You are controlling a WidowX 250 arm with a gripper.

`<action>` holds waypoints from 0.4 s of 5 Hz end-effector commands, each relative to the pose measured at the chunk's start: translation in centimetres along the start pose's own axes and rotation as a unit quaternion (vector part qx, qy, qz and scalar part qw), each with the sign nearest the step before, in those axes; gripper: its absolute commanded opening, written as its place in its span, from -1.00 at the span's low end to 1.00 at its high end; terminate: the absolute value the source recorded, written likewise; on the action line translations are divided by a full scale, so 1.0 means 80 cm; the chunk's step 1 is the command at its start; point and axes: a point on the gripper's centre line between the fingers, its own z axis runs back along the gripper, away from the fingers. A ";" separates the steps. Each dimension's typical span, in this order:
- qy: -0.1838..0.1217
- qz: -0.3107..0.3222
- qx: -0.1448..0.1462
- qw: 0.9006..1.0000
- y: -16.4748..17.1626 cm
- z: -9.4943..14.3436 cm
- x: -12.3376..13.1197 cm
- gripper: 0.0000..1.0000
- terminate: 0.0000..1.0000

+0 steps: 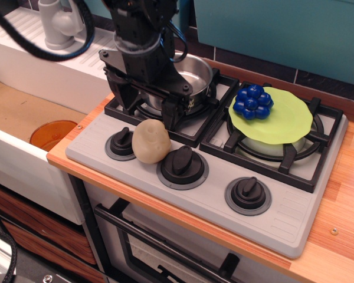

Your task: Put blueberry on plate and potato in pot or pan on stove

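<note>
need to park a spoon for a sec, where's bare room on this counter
Free: the wooden counter right of the stove, and the stove's grey corner right of the last knob. Crowded: the gripper hangs over the potato by the pan; plate holds the blueberry.

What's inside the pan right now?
The visible part of the pan shows only bare steel, no potato. The gripper and arm cover its front and left, so that part cannot be checked.
</note>
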 end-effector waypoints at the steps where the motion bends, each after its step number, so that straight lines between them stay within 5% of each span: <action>1: -0.041 -0.005 0.004 0.999 -0.001 -0.008 0.005 1.00 -1.00; 2: -0.045 -0.001 0.002 0.999 -0.002 -0.016 -0.002 1.00 -1.00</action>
